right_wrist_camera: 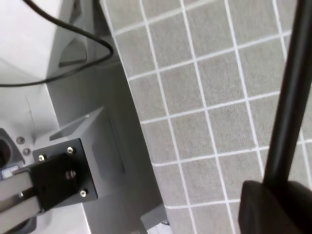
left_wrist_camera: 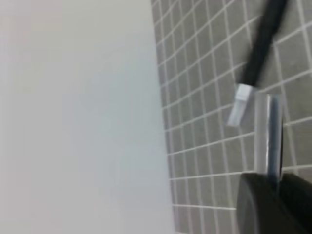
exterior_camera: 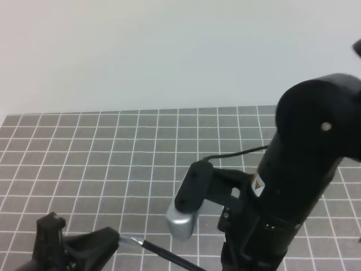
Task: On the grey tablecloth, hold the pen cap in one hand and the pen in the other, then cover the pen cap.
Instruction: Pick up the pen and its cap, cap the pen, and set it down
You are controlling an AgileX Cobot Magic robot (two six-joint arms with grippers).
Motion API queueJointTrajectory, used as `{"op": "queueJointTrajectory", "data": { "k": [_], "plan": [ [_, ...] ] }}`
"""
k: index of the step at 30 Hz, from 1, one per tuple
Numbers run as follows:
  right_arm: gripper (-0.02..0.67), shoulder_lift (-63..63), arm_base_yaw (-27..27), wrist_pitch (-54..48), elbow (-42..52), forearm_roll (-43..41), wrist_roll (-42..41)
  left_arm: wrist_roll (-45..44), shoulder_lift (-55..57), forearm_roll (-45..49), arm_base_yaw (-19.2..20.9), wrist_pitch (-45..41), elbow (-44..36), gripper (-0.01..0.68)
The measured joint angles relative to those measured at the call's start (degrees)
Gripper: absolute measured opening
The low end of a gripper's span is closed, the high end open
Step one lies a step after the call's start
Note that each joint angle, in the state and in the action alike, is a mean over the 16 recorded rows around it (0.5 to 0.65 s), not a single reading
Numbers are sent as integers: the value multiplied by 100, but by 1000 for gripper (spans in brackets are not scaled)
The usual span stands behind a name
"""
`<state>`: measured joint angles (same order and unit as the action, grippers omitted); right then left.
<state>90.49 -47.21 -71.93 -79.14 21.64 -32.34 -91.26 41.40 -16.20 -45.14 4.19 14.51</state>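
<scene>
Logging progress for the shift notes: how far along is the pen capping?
Picking up looks done: the left gripper holds the pen cap, and the right gripper holds the pen above the grey tablecloth. In hand: the pen's end sits right at the cap. Left: whether it is fully pushed home cannot be told.

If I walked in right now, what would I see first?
First, the big black right arm filling the lower right of the high view, above the grey tablecloth with its white squares. Next, near the bottom edge, the thin black pen slanting toward the left gripper. In the left wrist view the pen meets a small clear pen cap at that gripper's fingers.
</scene>
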Motion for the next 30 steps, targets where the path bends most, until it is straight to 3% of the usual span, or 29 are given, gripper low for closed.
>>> {"op": "queueJointTrajectory", "data": {
  "k": [21,30],
  "plan": [
    [46,-255,-1,109,1024,-61,-81,-521,-157,-25,161,-248,-55,38],
    [19,-269,1,-109,866,77,-373,-572,-159,49,178,-391,-55,37]
  ]
}}
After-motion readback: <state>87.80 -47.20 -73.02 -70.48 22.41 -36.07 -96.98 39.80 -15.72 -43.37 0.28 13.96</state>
